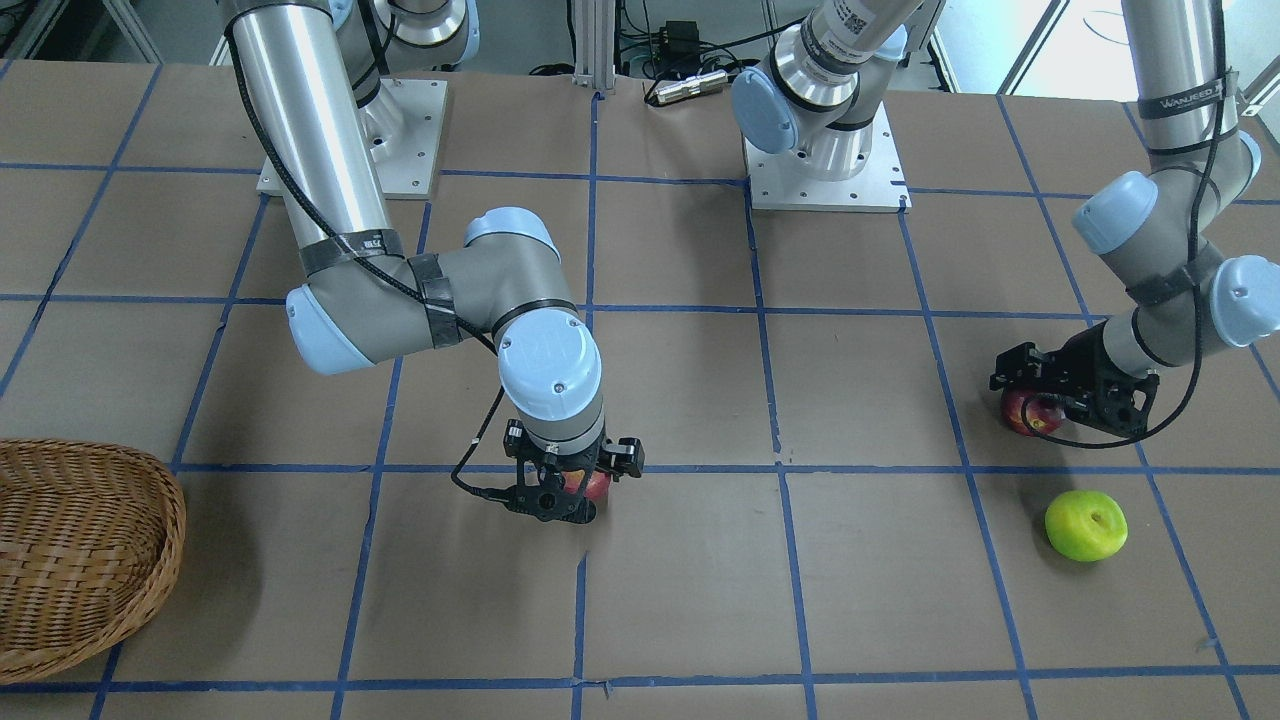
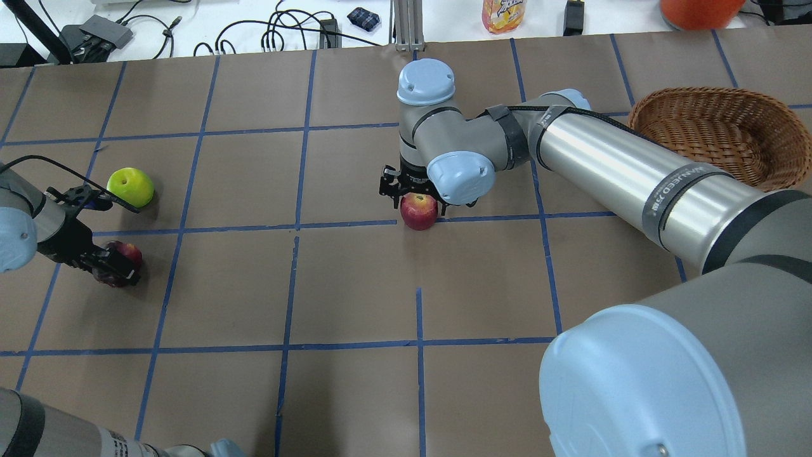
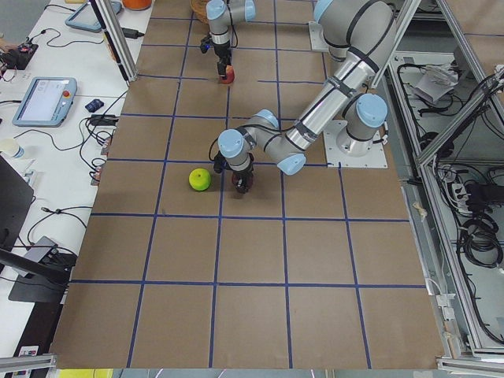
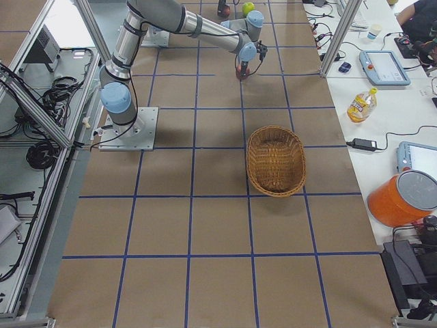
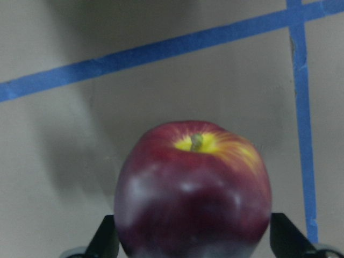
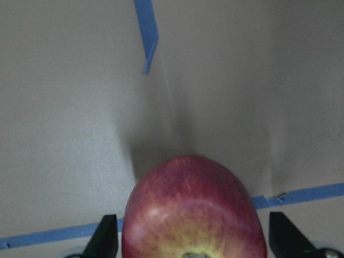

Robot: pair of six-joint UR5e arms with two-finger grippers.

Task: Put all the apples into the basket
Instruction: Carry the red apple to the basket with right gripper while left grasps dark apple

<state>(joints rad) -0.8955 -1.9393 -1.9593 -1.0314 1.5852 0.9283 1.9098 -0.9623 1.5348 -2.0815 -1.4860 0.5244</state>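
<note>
My right gripper [image 2: 415,202] points down at mid-table, open around the red apple [image 2: 419,211], which touches the table on a blue tape line. In the right wrist view its fingers [image 6: 107,236] lie on both sides of the apple [image 6: 193,209]. My left gripper [image 2: 113,266] lies low and tilted, open around the dark maroon apple [image 2: 125,255], which rests on the table. In the left wrist view that apple [image 5: 193,188] fills the gap between the fingers [image 5: 105,239]. The lime green apple [image 2: 130,186] lies free just beyond the left gripper. The empty wicker basket [image 2: 641,111] stands at the far right.
The right arm's long upper link [image 2: 634,178] stretches between the basket and the red apple. Both arm bases [image 1: 825,170] are bolted at the robot's edge of the table. A drink bottle [image 2: 504,13] and cables lie on the bench beyond the table.
</note>
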